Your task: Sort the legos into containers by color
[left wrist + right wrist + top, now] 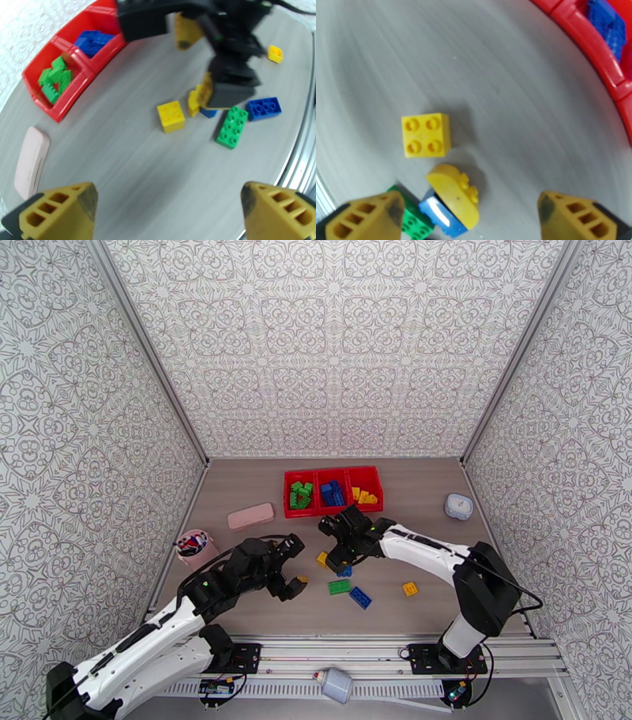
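The right gripper (pixel 470 221) is spread wide, and nothing is held between its yellow fingertips (pixel 367 217). Directly below the gap, a rounded yellow studded piece (pixel 454 195) is seen lying tilted on a small blue brick (pixel 440 216). A green studded brick (pixel 410 225) is found just beside them, close to one fingertip. Just ahead of these, a square yellow four-stud brick (pixel 426 135) is laid flat on the grey wood-grain table (pixel 493 79). Farther ahead and off to one side, the row of three joined red plastic bins (pixel 592 55) is seen, with blue bricks (pixel 606 23) lying in one compartment.

The left gripper (pixel 168 213) is likewise opened wide and empty, and is held above bare table. Ahead of it the cluster under the right gripper is seen. A flat blue eight-stud brick (pixel 264 108) is placed just beyond the green studded brick, and a small yellow brick (pixel 275 54) lies well apart. In the overhead view, green, blue and yellow pieces are seen in separate compartments of the bins.
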### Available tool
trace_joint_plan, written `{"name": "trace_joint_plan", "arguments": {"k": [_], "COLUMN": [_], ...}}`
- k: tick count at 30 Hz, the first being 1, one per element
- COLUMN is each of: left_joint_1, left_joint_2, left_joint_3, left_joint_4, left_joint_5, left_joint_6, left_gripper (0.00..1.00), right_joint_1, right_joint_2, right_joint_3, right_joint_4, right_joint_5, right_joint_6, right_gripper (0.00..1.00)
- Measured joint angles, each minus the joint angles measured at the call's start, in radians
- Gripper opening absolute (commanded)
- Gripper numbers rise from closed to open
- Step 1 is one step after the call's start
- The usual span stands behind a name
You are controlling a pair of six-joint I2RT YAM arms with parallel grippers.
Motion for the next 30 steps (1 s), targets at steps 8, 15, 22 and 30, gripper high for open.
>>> {"name": "trace_joint_plan", "arguments": {"k": [8,15,22,30], "left_joint_1": [0.0,0.009,0.031,0.057], "left_joint_2": [-0.022,-0.021,-0.012,-0.007], "left_joint_3": [-0.04,-0.061,-0.063,-0.063], "left_joint_4": [0.072,0.098,0.106,0.116], "left_joint_5": [0.061,0.088,0.123,0.176], "left_joint_6": [0.068,0.079,0.079,0.079], "left_gripper": [1.0,1.0,1.0,1.0], "right_joint_1": [0.0,0.0,0.0,0.0], "right_joint_2": [0.111,0.146,0.146,0.146], "right_joint_3": [0.026,0.043,0.043,0.043], "right_joint_4": [-0.004,-0.01,-0.008,-0.003], "right_joint_5": [-0.003,0.008,0.035,0.057], "right_joint_6": [-0.019,-0.005,0.023,0.058], "right_gripper": [0.73,0.62,0.51,0.37]}}
